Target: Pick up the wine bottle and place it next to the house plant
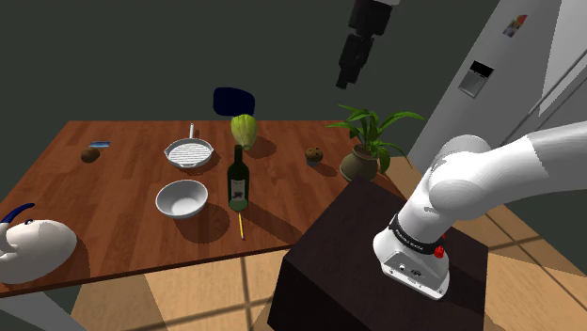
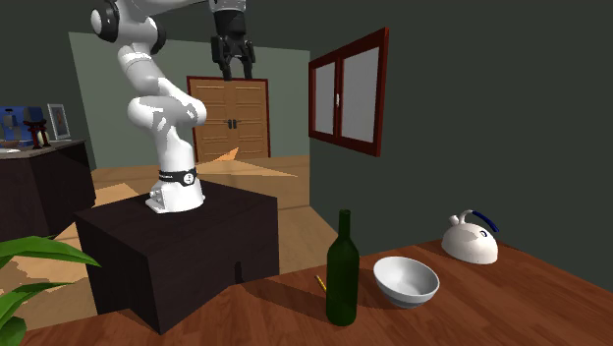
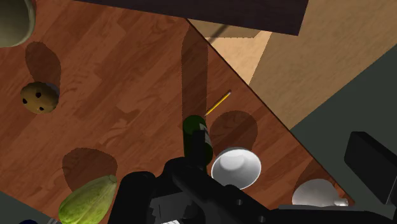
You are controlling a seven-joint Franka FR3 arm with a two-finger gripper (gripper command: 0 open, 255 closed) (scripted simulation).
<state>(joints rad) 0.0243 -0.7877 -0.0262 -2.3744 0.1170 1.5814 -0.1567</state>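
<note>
A dark green wine bottle (image 1: 237, 179) (image 2: 342, 270) (image 3: 197, 140) stands upright on the wooden table (image 1: 113, 197), near its front edge. The house plant (image 1: 369, 141), in a brown pot, stands at the table's corner on the shoulder view's right, and its leaves (image 2: 29, 265) reach into the second exterior view. My gripper (image 1: 344, 81) (image 2: 236, 71) hangs high above the table, off to the side of the bottle, fingers a little apart and holding nothing. The wrist view looks down at a slant on the bottle's side.
A white bowl (image 1: 182, 198) (image 2: 406, 280) (image 3: 235, 168) sits beside the bottle, with a yellow pencil (image 1: 241, 226) (image 3: 218, 103) in front. A green squash (image 1: 245, 130), grill pan (image 1: 189, 150), brown lump (image 1: 314, 154) and white kettle (image 1: 33, 246) (image 2: 472, 239) share the table. The dark stand (image 1: 376, 263) adjoins the plant.
</note>
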